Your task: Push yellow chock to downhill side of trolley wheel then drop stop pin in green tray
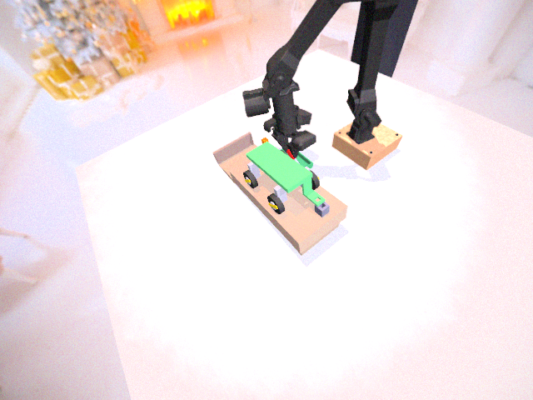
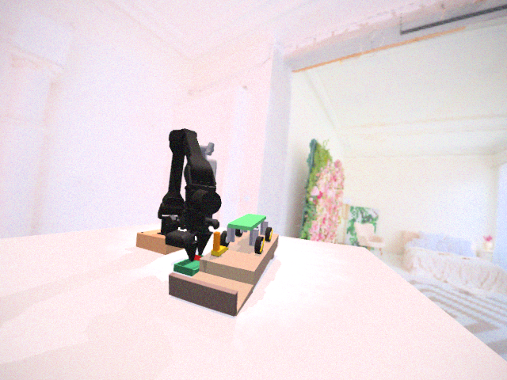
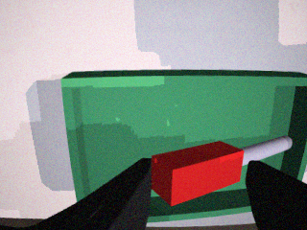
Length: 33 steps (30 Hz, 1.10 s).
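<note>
The gripper is open, its fingers low at the green tray. The stop pin lies tilted over the tray floor, its red head between the spread fingers and its grey shaft toward the tray's right end in the wrist view. The trolley stands on the ramp. The yellow chock stands on the downhill side of a near-tray wheel; contact is unclear. Its orange handle is upright.
The grey pin block sits at the ramp's uphill end under the trolley's tab, with no pin in it. A raised end board closes the downhill end. The arm's wooden base stands beyond the tray.
</note>
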{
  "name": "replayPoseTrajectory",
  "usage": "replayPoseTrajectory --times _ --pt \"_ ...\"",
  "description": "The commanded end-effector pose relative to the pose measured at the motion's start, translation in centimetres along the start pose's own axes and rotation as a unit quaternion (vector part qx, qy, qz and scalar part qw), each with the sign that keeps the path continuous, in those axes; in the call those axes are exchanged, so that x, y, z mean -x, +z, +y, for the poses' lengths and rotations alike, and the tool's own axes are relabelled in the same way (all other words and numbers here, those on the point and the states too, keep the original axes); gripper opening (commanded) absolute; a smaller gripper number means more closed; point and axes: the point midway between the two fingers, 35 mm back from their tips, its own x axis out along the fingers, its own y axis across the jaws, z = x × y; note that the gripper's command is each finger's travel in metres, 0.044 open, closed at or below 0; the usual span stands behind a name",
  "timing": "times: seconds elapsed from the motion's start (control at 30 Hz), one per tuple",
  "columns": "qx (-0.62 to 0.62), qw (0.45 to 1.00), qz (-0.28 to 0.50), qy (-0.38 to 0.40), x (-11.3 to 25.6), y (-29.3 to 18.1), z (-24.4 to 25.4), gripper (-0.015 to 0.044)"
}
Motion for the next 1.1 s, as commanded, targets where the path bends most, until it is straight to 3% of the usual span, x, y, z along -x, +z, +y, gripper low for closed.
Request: replayPoseTrajectory --times 0.0,0.4,0.6,1.0,1.07 --pt "0.001 1.0 -0.001 0.001 -0.2 0.0 0.3 0.019" --pt "0.001 1.0 -0.001 0.001 -0.5 -0.1 0.7 0.019" --pt "0.0 1.0 0.0 0.0 -0.4 0.0 0.6 0.034" --pt "0.001 1.0 -0.001 0.001 1.9 0.1 0.1 0.034" --pt "0.001 1.0 -0.001 0.001 2.3 0.1 0.0 0.0393"
